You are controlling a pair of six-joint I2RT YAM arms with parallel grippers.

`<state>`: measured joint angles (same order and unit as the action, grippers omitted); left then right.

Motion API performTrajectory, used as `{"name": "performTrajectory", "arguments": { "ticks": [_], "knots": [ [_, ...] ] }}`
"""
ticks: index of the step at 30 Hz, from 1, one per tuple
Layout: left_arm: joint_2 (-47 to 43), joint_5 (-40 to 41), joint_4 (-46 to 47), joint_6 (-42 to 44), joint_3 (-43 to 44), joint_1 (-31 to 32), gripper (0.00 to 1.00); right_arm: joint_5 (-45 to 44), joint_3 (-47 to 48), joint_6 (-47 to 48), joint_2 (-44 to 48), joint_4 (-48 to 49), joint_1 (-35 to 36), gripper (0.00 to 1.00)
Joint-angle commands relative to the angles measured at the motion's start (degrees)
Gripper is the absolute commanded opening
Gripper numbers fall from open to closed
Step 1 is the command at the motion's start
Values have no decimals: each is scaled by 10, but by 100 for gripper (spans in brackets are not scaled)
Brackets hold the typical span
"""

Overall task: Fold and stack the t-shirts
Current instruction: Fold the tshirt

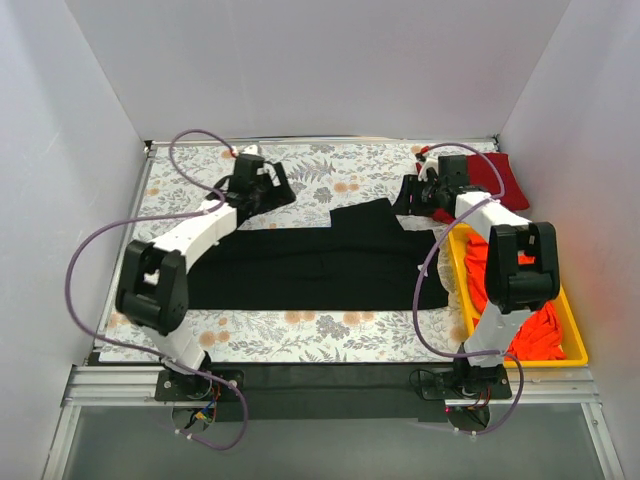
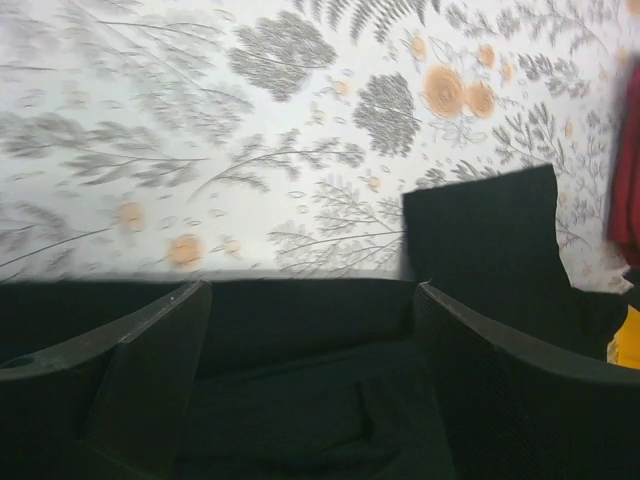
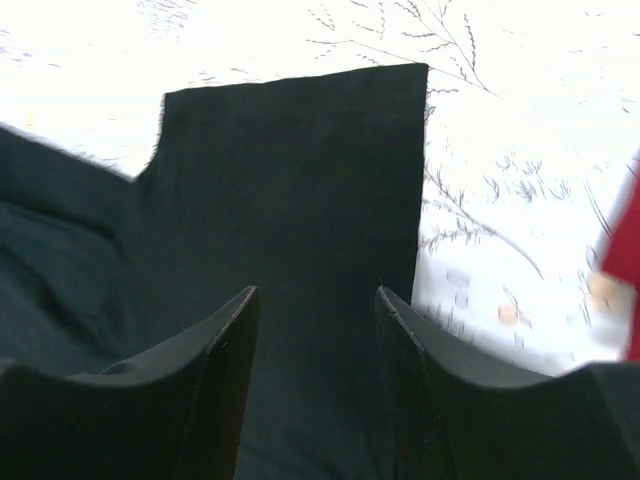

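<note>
A black t-shirt (image 1: pixel 310 265) lies spread lengthwise across the middle of the floral table cover, with one sleeve (image 1: pixel 365 215) pointing to the far side. My left gripper (image 1: pixel 262 185) is open above the shirt's far edge, left of the sleeve; in the left wrist view (image 2: pixel 310 287) black cloth (image 2: pixel 300 380) lies under and between its fingers. My right gripper (image 1: pixel 415 195) is open at the shirt's far right; in the right wrist view (image 3: pixel 316 290) it hovers over the black sleeve (image 3: pixel 290 170). A dark red t-shirt (image 1: pixel 495 175) lies at the far right. Orange-red t-shirts (image 1: pixel 540 325) fill the bin.
A yellow plastic bin (image 1: pixel 577 345) stands along the right edge of the table. The floral table cover (image 1: pixel 330 165) shows beyond the shirt and along the near edge. White walls close in the left, far and right sides.
</note>
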<state>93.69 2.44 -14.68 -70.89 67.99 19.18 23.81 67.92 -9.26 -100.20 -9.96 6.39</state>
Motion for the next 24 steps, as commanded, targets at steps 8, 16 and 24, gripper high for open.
{"name": "performTrajectory", "arguments": {
  "ticks": [8, 16, 24],
  "knots": [
    [198, -38, 46, 49, 165, 82, 70, 5, 90, 37, -104, 27, 6, 47],
    [293, -38, 65, 60, 231, 104, 55, -11, 124, 46, -159, 28, 6, 45],
    [342, -31, 64, 69, 246, 127, 48, -23, 161, 54, -199, 31, 7, 44]
  ]
}}
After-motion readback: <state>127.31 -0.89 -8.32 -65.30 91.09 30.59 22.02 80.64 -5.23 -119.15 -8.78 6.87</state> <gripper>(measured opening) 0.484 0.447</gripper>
